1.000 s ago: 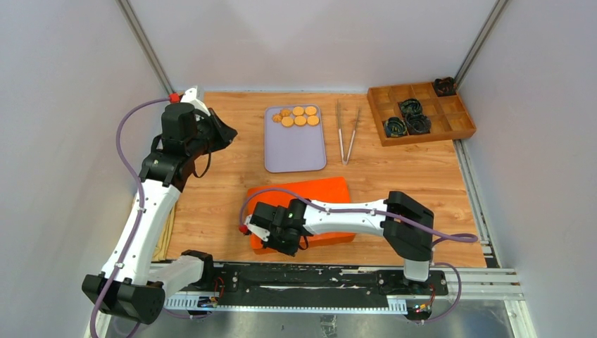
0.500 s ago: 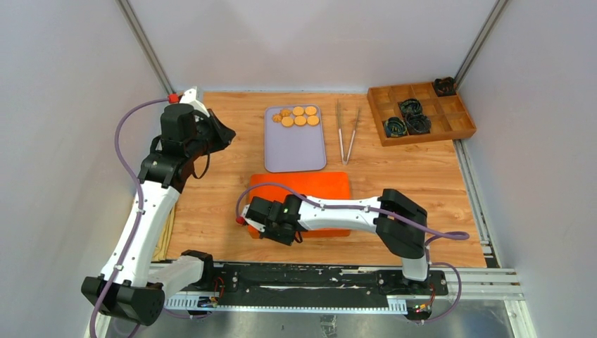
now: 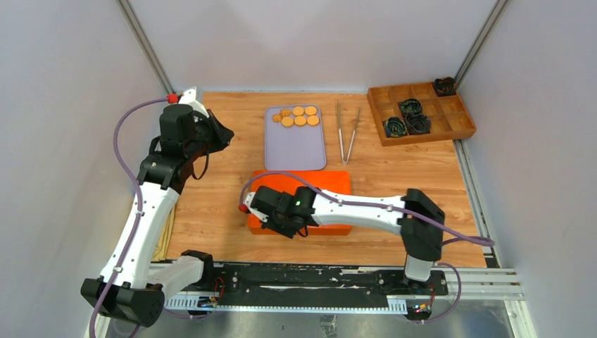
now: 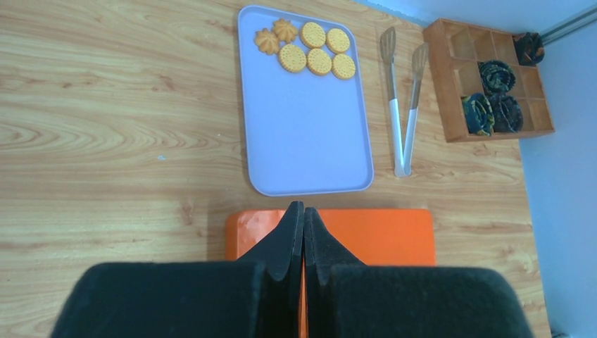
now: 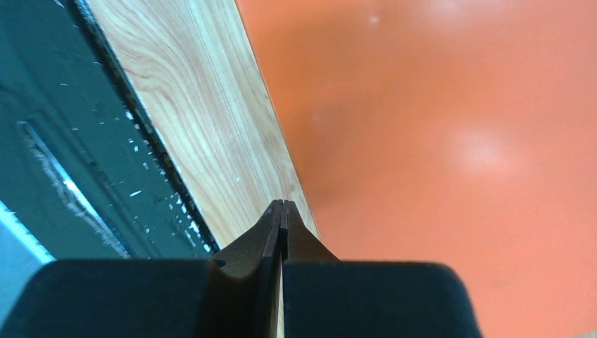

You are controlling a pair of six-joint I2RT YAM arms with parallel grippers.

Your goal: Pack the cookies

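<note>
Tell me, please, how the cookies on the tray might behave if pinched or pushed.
The cookies look thin and flat, so probably light and brittle under a pinch. Lying flush on the smooth tray, they would likely slide rather than roll.

Your right gripper sits at the orange box's edge, with bare table to its left. Ahead of your left gripper lie the lavender tray and the tongs.
</note>
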